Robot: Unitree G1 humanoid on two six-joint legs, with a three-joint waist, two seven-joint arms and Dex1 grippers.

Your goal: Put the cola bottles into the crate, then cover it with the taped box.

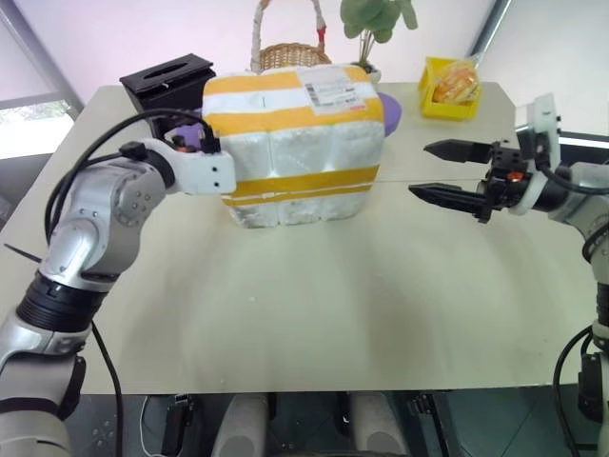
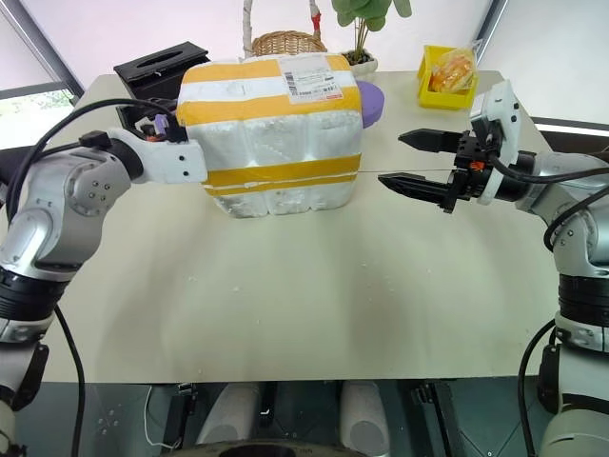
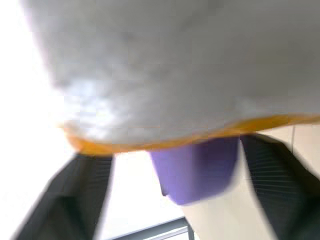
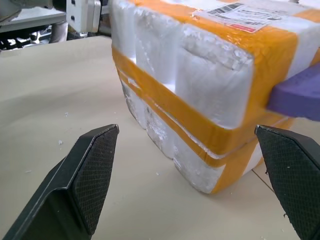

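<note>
Standing over the beige table (image 1: pixel 314 314), the taped box (image 1: pixel 300 143) is the biggest thing in sight, resting near the far middle with its yellow bands running round it and the shipping label (image 1: pixel 335 92) on top. A seam low on its side suggests it is already seated over the crate, though I cannot see the crate or any cola bottles, so I judge the covering step is about done. Its long axis runs across the table, from nine o'clock to three o'clock. At nine o'clock the left gripper (image 3: pixel 175 185) sits right up against the box's end, its two fingers (image 3: pixel 80 200) spread wide with a purple handle between them, the foam looming just above in its wrist view; that arm is plainly the nearer one. At three o'clock the right gripper (image 1: pixel 447 171) hangs well apart from the box's other end, fingers gaping and empty, pointing toward it. Behind, at twelve o'clock, stand a wicker basket (image 1: pixel 290 52), a black tissue box (image 1: pixel 166 81) and a yellow bin (image 1: pixel 450 90)
</note>
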